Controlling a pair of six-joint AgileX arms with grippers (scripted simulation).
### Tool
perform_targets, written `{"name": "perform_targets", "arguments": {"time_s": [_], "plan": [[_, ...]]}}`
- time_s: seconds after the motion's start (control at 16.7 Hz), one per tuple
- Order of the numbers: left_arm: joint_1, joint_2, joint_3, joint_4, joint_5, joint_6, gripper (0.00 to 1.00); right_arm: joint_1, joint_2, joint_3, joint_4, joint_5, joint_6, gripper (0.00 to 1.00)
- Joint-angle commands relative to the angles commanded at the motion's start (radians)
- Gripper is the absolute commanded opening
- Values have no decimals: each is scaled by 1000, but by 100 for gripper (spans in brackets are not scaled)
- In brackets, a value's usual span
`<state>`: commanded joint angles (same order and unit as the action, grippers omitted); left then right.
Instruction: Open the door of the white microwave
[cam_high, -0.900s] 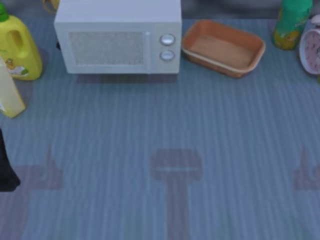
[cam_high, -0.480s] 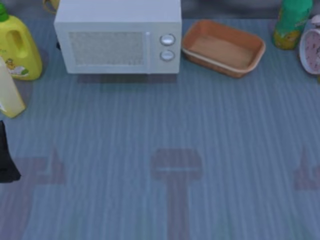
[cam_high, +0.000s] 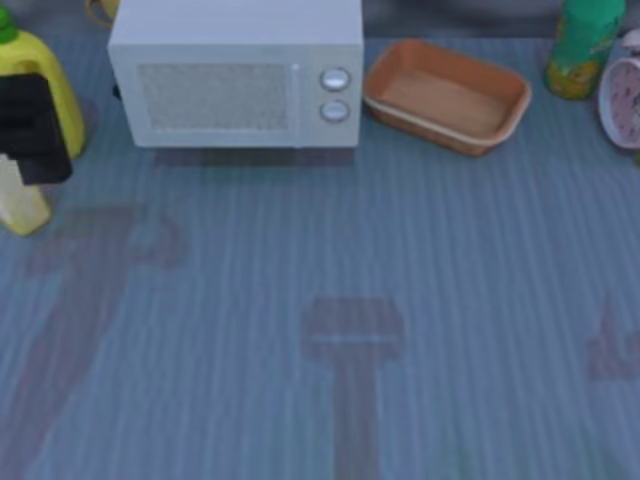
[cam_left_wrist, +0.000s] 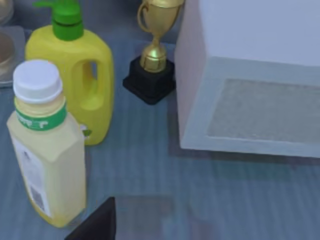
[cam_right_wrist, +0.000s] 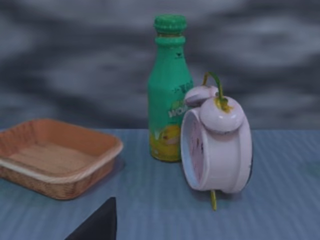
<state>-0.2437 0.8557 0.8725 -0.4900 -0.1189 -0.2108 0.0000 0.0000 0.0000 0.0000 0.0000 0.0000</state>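
The white microwave (cam_high: 235, 25) stands at the back of the table, left of centre, with two silver knobs (cam_high: 335, 95) on its right panel. Its door (cam_high: 212, 97), with the grey mesh window, lies shut and flush with the front. My left gripper (cam_high: 35, 130) hovers at the far left, above the bottles and left of the microwave, apart from it. The left wrist view shows the door (cam_left_wrist: 265, 110) from its hinge side and one dark finger (cam_left_wrist: 100, 225) far to the side, nothing held. My right arm is outside the top view; one finger (cam_right_wrist: 102, 225) shows in its wrist view.
A yellow jug (cam_high: 50, 70) and a pale bottle (cam_high: 20, 205) stand under the left gripper. A gold trophy (cam_left_wrist: 154, 55) sits behind them. An orange tray (cam_high: 447, 95), a green bottle (cam_high: 585, 45) and a pink alarm clock (cam_high: 622, 100) lie at the back right.
My left arm has swung from the table's left edge toward the back, now over the bottles beside the microwave. The door has not moved.
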Motion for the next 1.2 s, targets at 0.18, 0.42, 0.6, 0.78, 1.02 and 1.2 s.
{"name": "perform_targets", "arguments": {"time_s": [0.18, 0.42, 0.6, 0.78, 1.02, 1.2], "plan": [[-84, 313, 352, -158, -39, -81, 100, 0, 0, 0, 0, 0, 0, 100], [-188, 693, 777, -359, -88, -181, 100, 0, 0, 0, 0, 0, 0, 100], [-255, 938, 1027, -498, -122, -243, 100, 0, 0, 0, 0, 0, 0, 100], [-310, 1142, 1221, -614, -150, -291, 100, 0, 0, 0, 0, 0, 0, 100], [-352, 1300, 1370, -708, -171, -327, 100, 0, 0, 0, 0, 0, 0, 100], [-357, 1317, 1386, -719, -174, -331, 100, 0, 0, 0, 0, 0, 0, 100]]}}
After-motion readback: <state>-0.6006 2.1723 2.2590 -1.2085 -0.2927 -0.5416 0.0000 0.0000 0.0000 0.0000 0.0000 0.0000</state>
